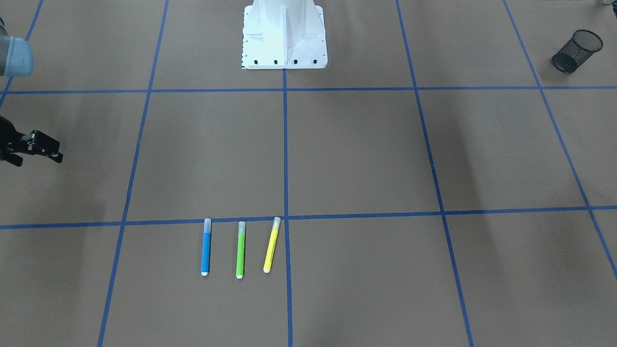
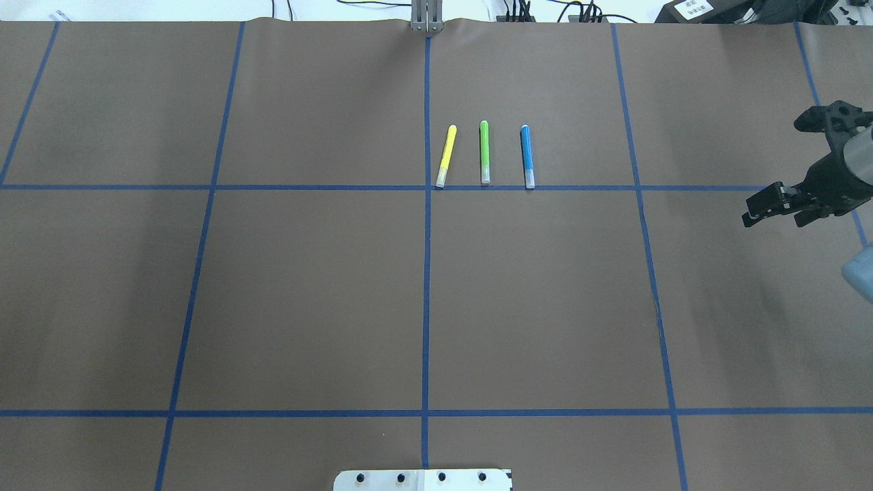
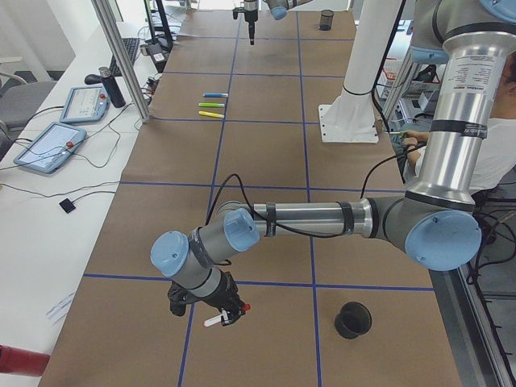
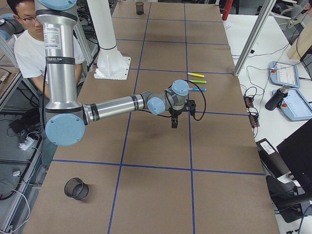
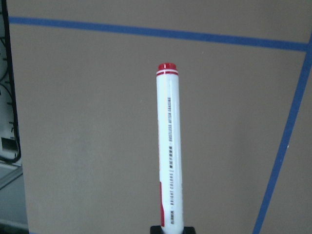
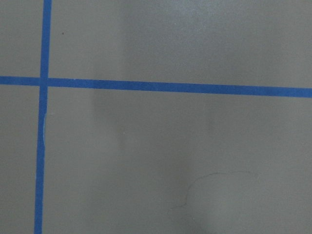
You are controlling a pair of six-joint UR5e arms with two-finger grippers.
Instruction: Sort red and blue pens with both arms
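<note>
A white-barrelled marker point(image 5: 168, 146) with a red end fills the left wrist view, and my left gripper point(image 5: 171, 229) is shut on its lower end. In the exterior left view this left gripper point(image 3: 219, 310) hangs high over the near end of the table with the red pen point(image 3: 227, 317). The blue highlighter point(image 2: 526, 157) point(image 1: 206, 246) lies flat beside a grid line. My right gripper point(image 2: 774, 217) point(image 1: 38, 158) hovers far out to the right of it, open and holding nothing.
A green highlighter point(image 2: 484, 153) and a yellow highlighter point(image 2: 445, 156) lie next to the blue one. One black mesh cup point(image 3: 352, 320) point(image 1: 577, 51) stands near my left gripper, another point(image 4: 77, 188) at the table's right end. The white robot base point(image 1: 284, 36) and a seated person point(image 4: 29, 44) are behind.
</note>
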